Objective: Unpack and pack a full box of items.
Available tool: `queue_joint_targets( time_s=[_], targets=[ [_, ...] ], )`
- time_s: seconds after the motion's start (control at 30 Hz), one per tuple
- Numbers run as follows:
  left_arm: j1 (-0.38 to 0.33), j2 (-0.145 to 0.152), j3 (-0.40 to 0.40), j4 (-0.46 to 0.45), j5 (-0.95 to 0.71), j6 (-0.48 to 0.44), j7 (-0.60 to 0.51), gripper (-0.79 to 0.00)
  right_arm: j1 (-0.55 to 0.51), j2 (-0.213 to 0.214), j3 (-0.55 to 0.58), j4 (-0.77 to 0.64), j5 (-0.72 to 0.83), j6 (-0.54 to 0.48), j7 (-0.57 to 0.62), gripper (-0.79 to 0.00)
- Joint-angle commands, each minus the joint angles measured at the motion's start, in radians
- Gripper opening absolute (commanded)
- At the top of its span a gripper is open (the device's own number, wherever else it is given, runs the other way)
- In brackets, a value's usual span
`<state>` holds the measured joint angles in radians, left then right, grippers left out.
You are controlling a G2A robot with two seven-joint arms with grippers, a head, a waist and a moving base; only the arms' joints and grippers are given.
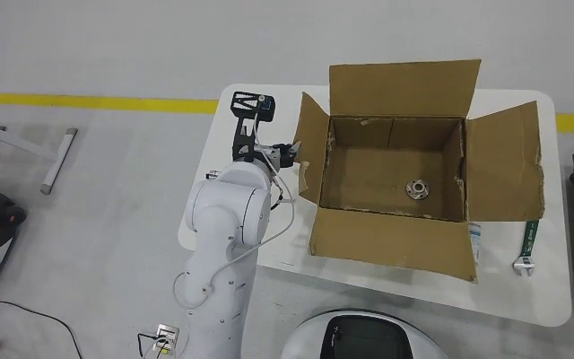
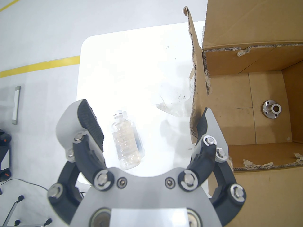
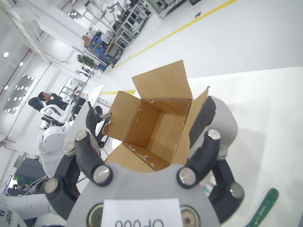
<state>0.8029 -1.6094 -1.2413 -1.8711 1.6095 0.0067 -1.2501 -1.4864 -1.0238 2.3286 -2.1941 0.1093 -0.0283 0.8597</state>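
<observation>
An open cardboard box (image 1: 395, 238) stands on the white table (image 1: 502, 296), its flaps folded outward. A small metal flange (image 1: 416, 188) lies alone on the box floor (image 2: 271, 109). My left gripper (image 2: 144, 115) hangs open above the table just left of the box's left flap (image 1: 285, 154). Below it, between its fingers, a clear plastic bottle (image 2: 125, 140) lies on its side on the table. A crumpled clear bag (image 2: 174, 102) rests against the flap. My right gripper (image 3: 151, 112) is open and empty, held off to the box's side (image 3: 151, 124).
A wrench with a green handle (image 1: 529, 247) lies on the table right of the box, under the right flap's edge (image 3: 265, 204). Torn tape hangs along the box rims. The table's left edge is close to the bottle.
</observation>
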Motion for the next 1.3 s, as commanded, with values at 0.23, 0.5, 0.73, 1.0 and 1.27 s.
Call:
queue_joint_targets(
  time_s=[0.23, 0.5, 0.73, 1.0, 1.27],
  targets=[
    [0.0, 0.0, 0.0, 0.0, 0.0, 0.0, 0.0, 0.0, 0.078, 0.034, -0.282, -0.096, -0.227, 0.082, 0.074, -0.628],
    [0.0, 0.0, 0.0, 0.0, 0.0, 0.0, 0.0, 0.0, 0.333, 0.054, -0.73, 0.045, -0.63, 0.28, 0.123, -0.785],
    [0.0, 0.0, 0.0, 0.0, 0.0, 0.0, 0.0, 0.0, 0.564, 0.042, -1.048, 0.242, -0.93, 0.402, 0.293, -0.785],
    [0.0, 0.0, 0.0, 0.0, 0.0, 0.0, 0.0, 0.0, 0.679, 0.03, -1.169, 0.356, -1.096, 0.467, 0.458, -0.785],
    [0.0, 0.0, 0.0, 0.0, 0.0, 0.0, 0.0, 0.0, 0.679, 0.03, -1.169, 0.356, -1.096, 0.467, 0.458, -0.785]
  ],
)
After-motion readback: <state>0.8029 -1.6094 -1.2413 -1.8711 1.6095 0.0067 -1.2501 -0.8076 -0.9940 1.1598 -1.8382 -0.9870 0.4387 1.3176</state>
